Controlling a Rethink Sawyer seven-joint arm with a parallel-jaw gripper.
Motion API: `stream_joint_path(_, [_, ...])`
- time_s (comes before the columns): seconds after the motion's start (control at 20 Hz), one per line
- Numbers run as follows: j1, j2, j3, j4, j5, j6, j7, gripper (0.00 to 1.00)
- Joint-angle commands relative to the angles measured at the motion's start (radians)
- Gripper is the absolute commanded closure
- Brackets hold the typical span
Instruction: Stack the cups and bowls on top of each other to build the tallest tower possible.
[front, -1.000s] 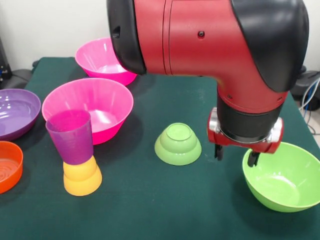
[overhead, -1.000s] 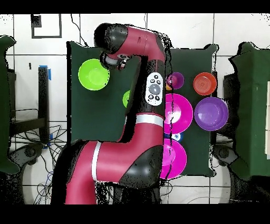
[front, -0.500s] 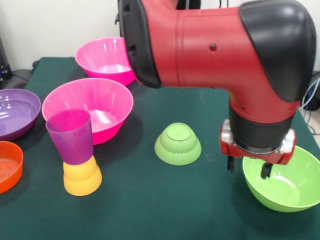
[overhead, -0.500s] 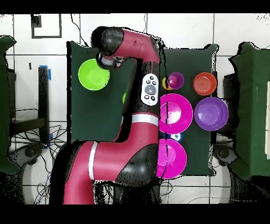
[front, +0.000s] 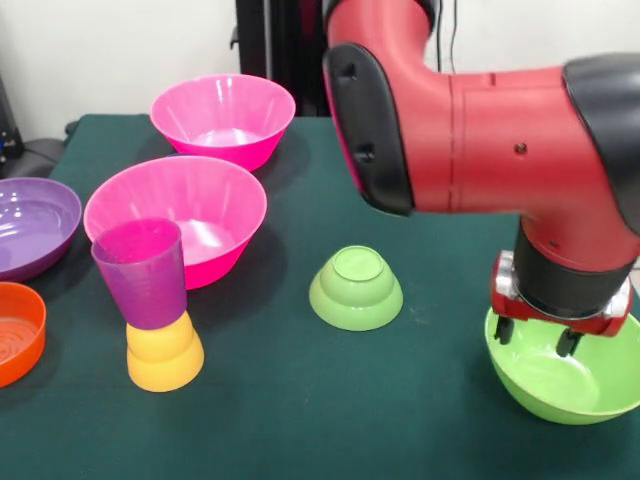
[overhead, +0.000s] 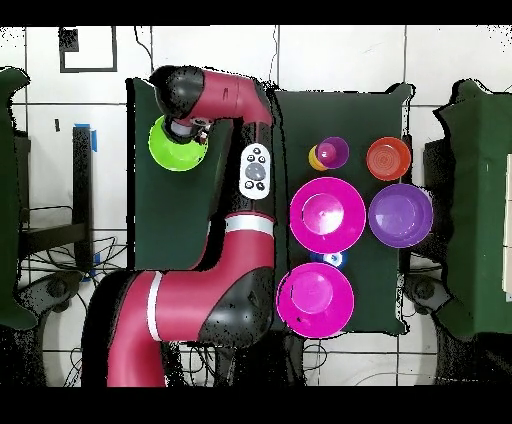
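Now: Gripper Over Lime Bowl

The lime green bowl sits at the table's four o'clock edge in the front view. Directly above its hollow hangs the gripper, fingers spread and empty. At nine o'clock, the purple cup stands on the inverted yellow-orange cup.

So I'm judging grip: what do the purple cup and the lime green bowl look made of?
The purple cup looks like translucent plastic, since light shows through its walls. The lime green bowl looks like opaque, smooth, glossy plastic, with soft highlights inside. Both probably slippery.
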Motion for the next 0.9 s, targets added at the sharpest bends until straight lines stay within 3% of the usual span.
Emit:
stream_joint_path(0.05, [-0.008,0.117,-0.020,-0.099,-0.078,-0.019,0.115,0.00])
stream_joint_path(0.15, [-0.018,0.184,-0.080,-0.209,-0.101,0.024,0.097,0.00])
stream_joint_path(0.3, [-0.030,0.213,-0.133,-0.266,-0.105,0.066,0.054,0.00])
stream_joint_path(0.6, [-0.049,0.189,-0.189,-0.295,-0.067,0.167,-0.035,0.00])
stream_joint_path(0.7, [-0.051,0.193,-0.177,-0.281,-0.055,0.134,-0.053,0.00])
stream_joint_path(0.75, [-0.058,0.208,-0.193,-0.295,-0.055,0.111,-0.063,1.00])
stream_joint_path(0.9, [-0.072,0.234,-0.221,-0.339,-0.044,0.137,-0.068,1.00])
